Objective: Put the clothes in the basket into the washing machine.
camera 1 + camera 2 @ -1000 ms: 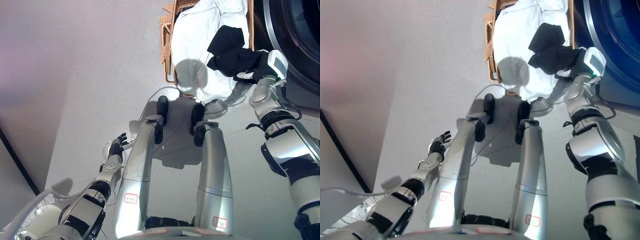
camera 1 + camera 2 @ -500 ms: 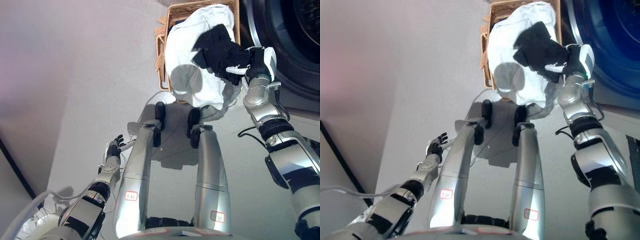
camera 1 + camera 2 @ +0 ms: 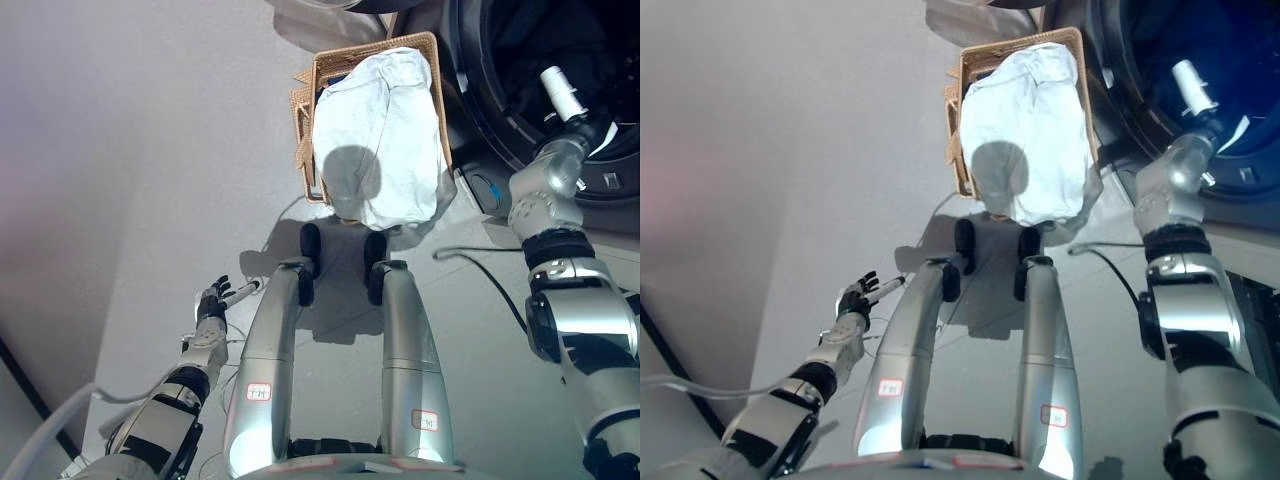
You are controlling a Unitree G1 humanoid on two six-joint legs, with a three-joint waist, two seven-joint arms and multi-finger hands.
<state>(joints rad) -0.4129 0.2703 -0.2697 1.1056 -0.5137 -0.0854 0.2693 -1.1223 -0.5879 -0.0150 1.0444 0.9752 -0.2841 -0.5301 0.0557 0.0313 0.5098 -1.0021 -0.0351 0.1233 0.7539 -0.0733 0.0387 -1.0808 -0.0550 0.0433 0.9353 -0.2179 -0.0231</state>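
Note:
A wicker basket stands on the floor at the top middle, filled by a large white cloth that hangs over its near rim. The washing machine's dark open drum is just right of it. My right arm reaches into the drum, and its hand shows in part against the dark inside. The black garment does not show. My left hand hangs at the lower left, open and empty, well away from the basket.
Grey floor lies to the left of the basket. A grey rounded part, perhaps the washer's door, shows at the top edge behind the basket. A white tube curves in the lower left corner.
My right hand, shut on a black garment above the basket, has swung right into the drum, and the garment is out of sight. The view has shifted, and the left hand stays idle.

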